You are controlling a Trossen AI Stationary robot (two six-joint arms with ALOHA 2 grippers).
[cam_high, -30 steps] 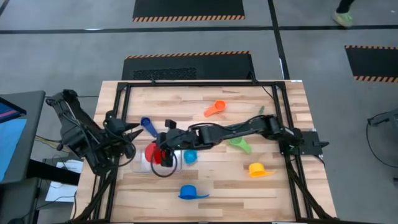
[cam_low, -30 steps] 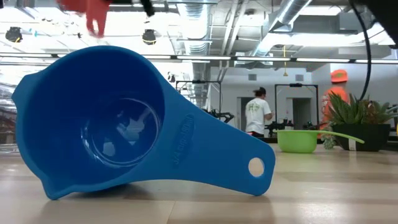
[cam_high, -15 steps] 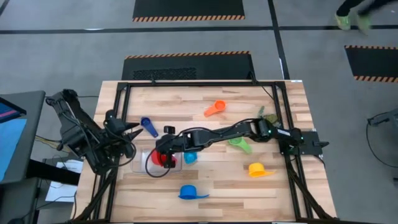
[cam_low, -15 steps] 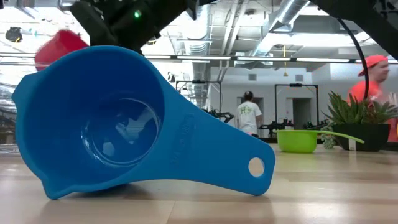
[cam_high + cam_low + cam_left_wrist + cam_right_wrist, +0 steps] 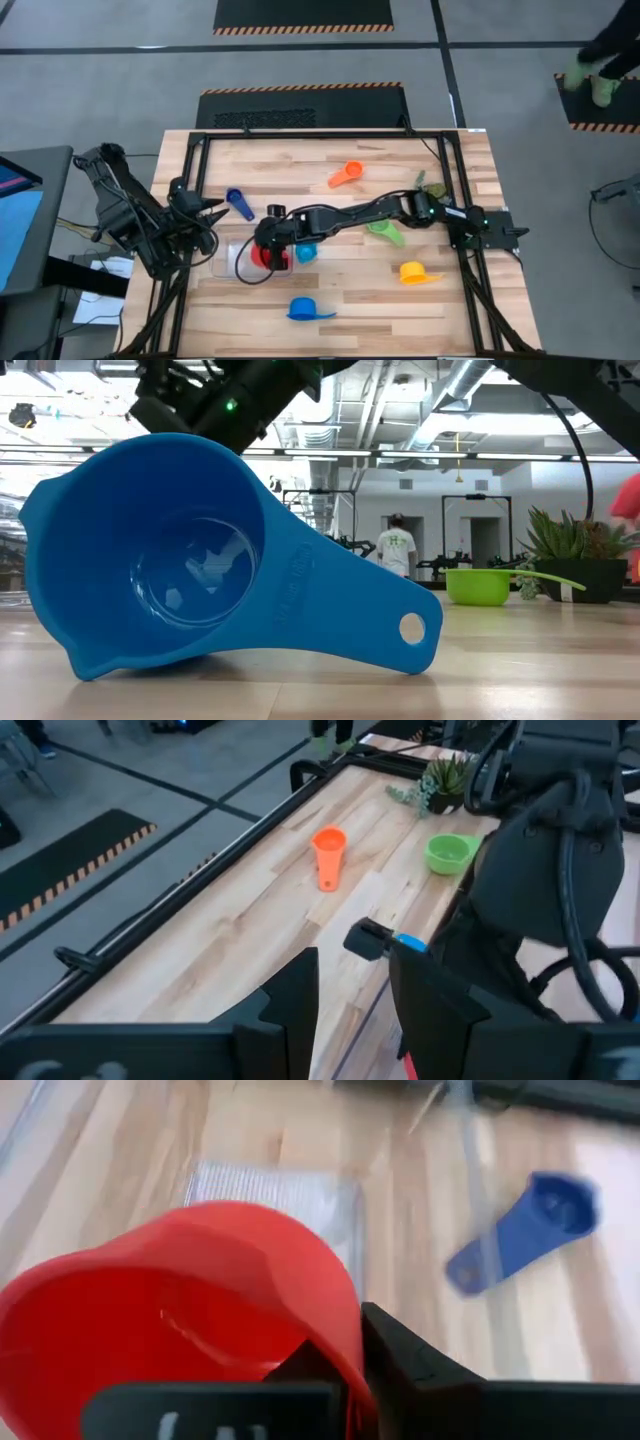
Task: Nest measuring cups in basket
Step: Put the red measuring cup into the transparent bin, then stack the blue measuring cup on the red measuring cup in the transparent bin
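While right tool (image 5: 268, 252) grips red cup (image 5: 190, 1320) over basket (image 5: 275, 1195), lower it level, seat flat, then release. Left tool (image 5: 350, 982) idle at bench edge, fingers seemingly apart.

We see a grey floor (image 5: 100, 90) with hazard-striped black mats (image 5: 303, 14) at 12 o'clock and exposed ceiling ducts (image 5: 470, 385).

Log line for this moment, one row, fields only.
right gripper: holds red cup over basket | left gripper: idle at table's left edge | loose: orange cup, green cup, yellow cup
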